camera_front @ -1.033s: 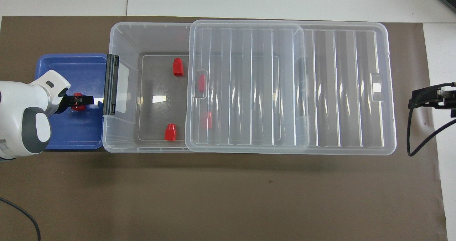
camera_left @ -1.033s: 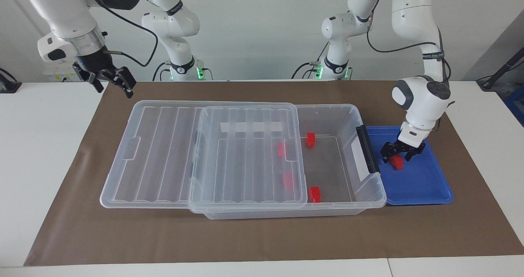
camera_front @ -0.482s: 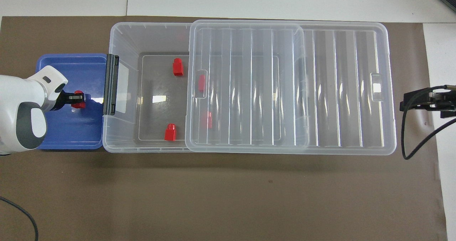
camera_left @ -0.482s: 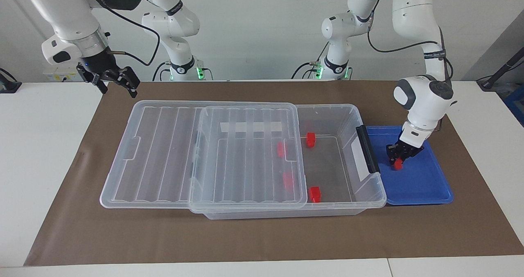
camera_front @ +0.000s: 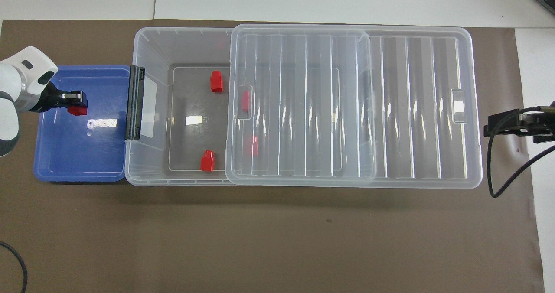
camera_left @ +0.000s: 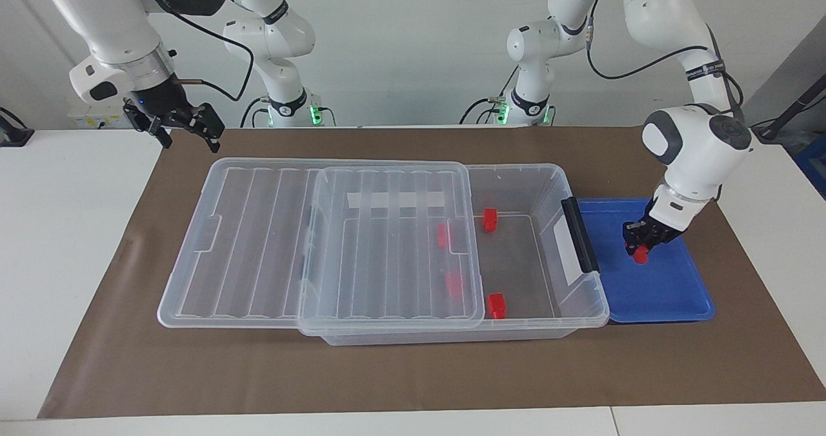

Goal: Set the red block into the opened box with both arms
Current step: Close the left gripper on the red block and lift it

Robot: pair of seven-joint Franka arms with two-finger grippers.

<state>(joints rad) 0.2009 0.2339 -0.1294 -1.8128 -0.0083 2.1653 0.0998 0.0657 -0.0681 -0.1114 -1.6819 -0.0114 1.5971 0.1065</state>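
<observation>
The right gripper point(camera_left: 187, 126) hangs in the air past the box's point(camera_left: 516, 171) lid-covered end, toward the right arm's end of the table, over the brown mat point(camera_left: 413, 371). Its two fingers stand well apart and hold nothing; the right arm waits there.

The box lies lengthwise on the mat. Its ribbed clear lid point(camera_left: 258, 229) is slid toward the right arm's end, so that it overhangs that end of the box and leaves the part next to the black handle point(camera_left: 579, 234) uncovered. The lid's other part point(camera_left: 393, 242) lies across the rest of the box, as far as can be judged through the clear plastic.

Four red blocks lie on the box's floor. Two are in the uncovered part: one point(camera_left: 490, 218) nearer the robots, one point(camera_left: 496, 305) farther from them. Two more point(camera_left: 443, 235) point(camera_left: 454, 284) show dimly through the lid's edge.

The blue tray point(camera_left: 671, 294) sits flat on the mat, touching the handle end of the box, toward the left arm's end of the table.

The left gripper point(camera_left: 641, 247) is over the tray, its fingers closed narrowly on the red block point(camera_left: 640, 254), which pokes out below the fingertips. The block seems lifted well above the tray's floor, outside the box, beside its handle end.
</observation>
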